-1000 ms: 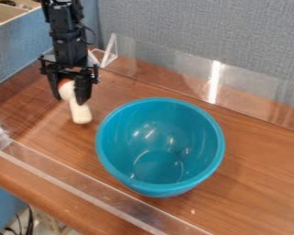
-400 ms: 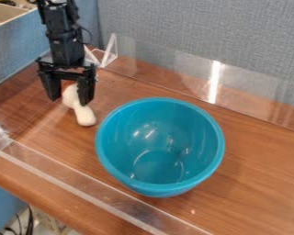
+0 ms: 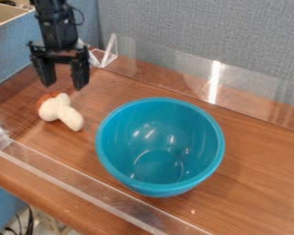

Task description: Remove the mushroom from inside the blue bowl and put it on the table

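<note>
Looks basically done here. Mushroom [image 3: 60,110] lying on its side on the table [image 3: 248,138], out of the blue bowl [image 3: 161,147] and just left of it, not touching the rim. Gripper [image 3: 58,75] hanging above and a bit behind it, pointing straight down, jaws spread wide, nothing between them.

Handling guess: small plastic toy, so probably very light and rigid, nothing fragile about it. Smooth and rounded though, so likely to roll or squirt out of a sloppy pinch. Best bet for a regrasp would be across the thick cream stem, since the orange-tan cap is domed and would slip more easily. Lying sideways, free to roll a little on the flat wood.

Surface: reddish-brown wood grain, flat, fairly glossy. Low clear acrylic walls around the edge, so no real risk of falling off. Bowl empty inside, just reflections. Grey fabric panel behind, cardboard box [image 3: 3,27] at far left. Plenty of bare table around the mushroom.
</note>
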